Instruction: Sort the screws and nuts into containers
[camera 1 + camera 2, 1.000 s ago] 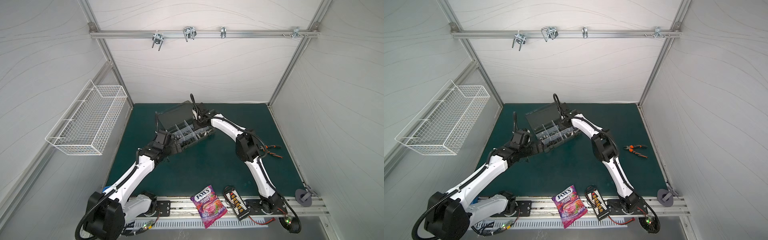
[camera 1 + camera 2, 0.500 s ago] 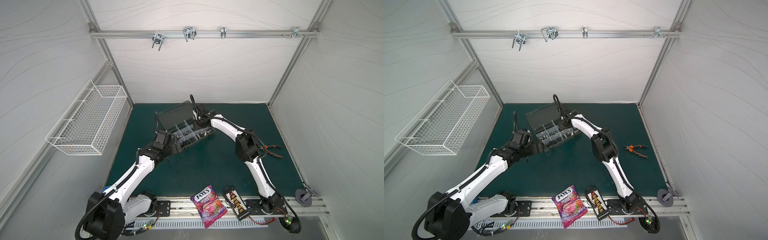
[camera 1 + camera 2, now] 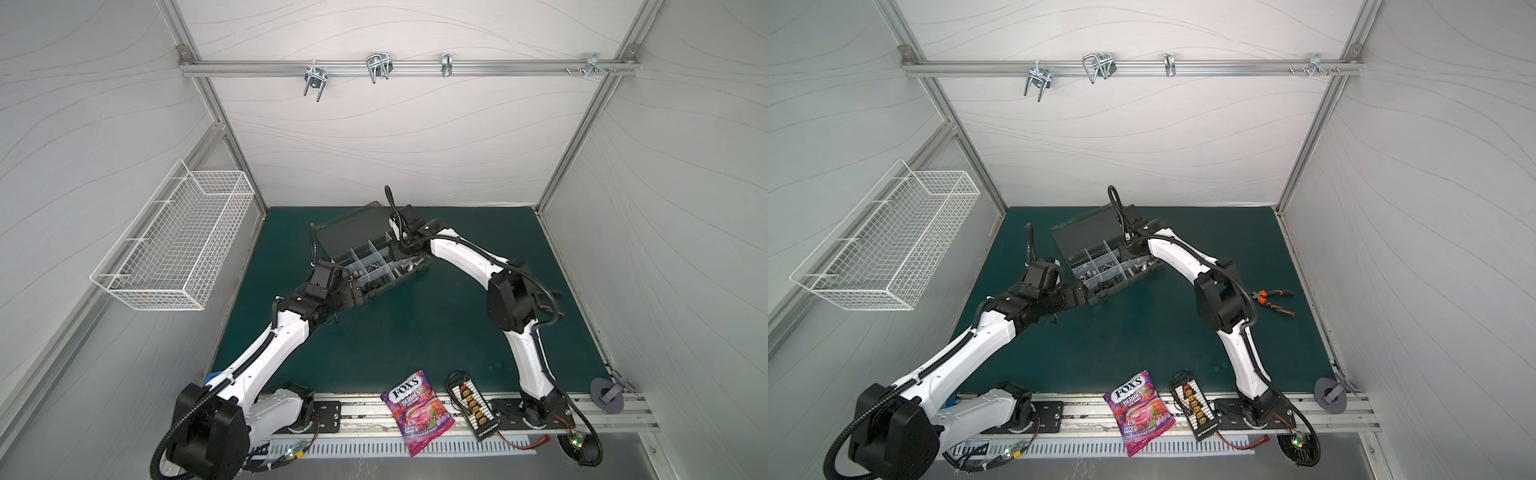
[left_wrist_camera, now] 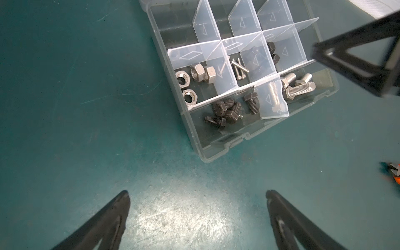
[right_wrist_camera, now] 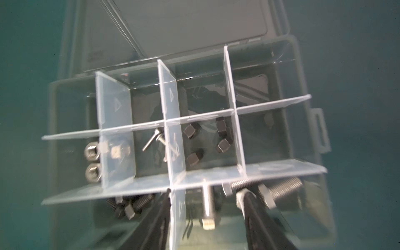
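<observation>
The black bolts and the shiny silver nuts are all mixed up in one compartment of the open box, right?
Not quite. The box is open, but the black bolts lie in their own compartment and the shiny silver nuts sit in the next one, past a clear divider. The left wrist view shows it.

A white wire basket (image 3: 174,245) hangs at left. At the lower edge a candy bag (image 3: 417,411) lies beside a connector board (image 3: 473,409). Orange pliers (image 3: 1273,302) lie at right.
</observation>
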`<action>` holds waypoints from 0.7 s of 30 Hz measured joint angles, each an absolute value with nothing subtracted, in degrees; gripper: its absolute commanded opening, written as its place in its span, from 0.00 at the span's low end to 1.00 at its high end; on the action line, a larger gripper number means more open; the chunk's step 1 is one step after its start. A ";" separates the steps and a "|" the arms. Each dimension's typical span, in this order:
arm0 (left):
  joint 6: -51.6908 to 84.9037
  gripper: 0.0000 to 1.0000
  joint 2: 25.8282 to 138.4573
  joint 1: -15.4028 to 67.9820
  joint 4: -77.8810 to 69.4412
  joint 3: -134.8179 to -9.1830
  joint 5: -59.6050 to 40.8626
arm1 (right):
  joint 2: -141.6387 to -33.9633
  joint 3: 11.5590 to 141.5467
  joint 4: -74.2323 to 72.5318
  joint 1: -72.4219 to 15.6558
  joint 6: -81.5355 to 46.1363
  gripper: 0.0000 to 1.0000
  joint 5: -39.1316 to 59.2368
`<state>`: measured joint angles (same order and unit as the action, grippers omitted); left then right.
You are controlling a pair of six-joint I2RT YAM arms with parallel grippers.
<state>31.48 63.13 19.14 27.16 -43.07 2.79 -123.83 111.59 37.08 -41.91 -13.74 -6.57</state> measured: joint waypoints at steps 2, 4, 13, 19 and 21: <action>31.48 0.99 63.13 19.14 27.16 -43.07 2.83 | -120.29 108.66 36.36 -41.93 -13.93 0.71 -6.81; 31.51 0.99 63.07 19.14 27.16 -43.07 2.90 | -116.73 105.69 35.66 -41.93 -14.15 0.77 -7.07; 31.51 0.99 62.67 19.14 27.18 -43.09 3.05 | -106.15 94.06 33.80 -41.93 -15.53 0.99 -10.57; 31.51 0.99 62.67 19.14 27.18 -43.18 3.14 | -100.25 86.35 33.39 -41.87 -17.28 0.99 -14.59; 31.51 0.99 62.67 19.14 27.18 -43.18 3.27 | -97.89 83.64 33.04 -41.47 -18.11 0.99 -15.84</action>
<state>31.51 62.67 19.14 27.18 -43.18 3.27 -97.89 83.64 33.04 -41.47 -18.11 -15.84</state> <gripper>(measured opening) 0.994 0.989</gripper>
